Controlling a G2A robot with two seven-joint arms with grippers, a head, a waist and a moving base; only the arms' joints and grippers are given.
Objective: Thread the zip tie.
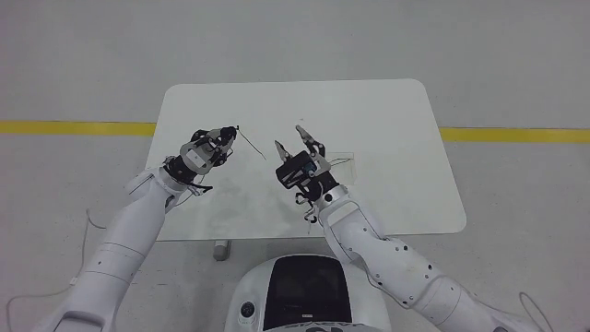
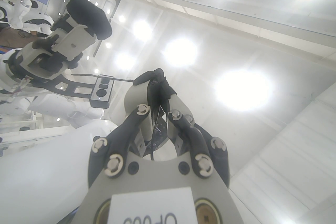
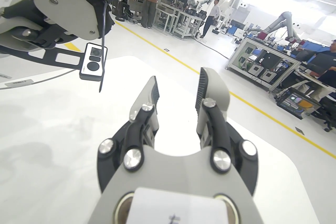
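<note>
The left gripper (image 1: 227, 136) is clamped on one end of the thin black plastic zip tie (image 1: 252, 145), held above the white rounded desk (image 1: 387, 111). The strap's long axis slants toward the right gripper (image 1: 295, 144), which is empty, jaws apart, near the free tip.

Gap between left gripper (image 1: 230, 135) and right gripper (image 1: 289, 139), zip tie (image 1: 251, 144) in it.

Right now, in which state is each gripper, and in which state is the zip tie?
left gripper: shut on the zip tie, raised above the table.
zip tie: straight, clamped by the left gripper, free end in the air, not looped.
right gripper: open, empty, close to the tie's free end.
</note>
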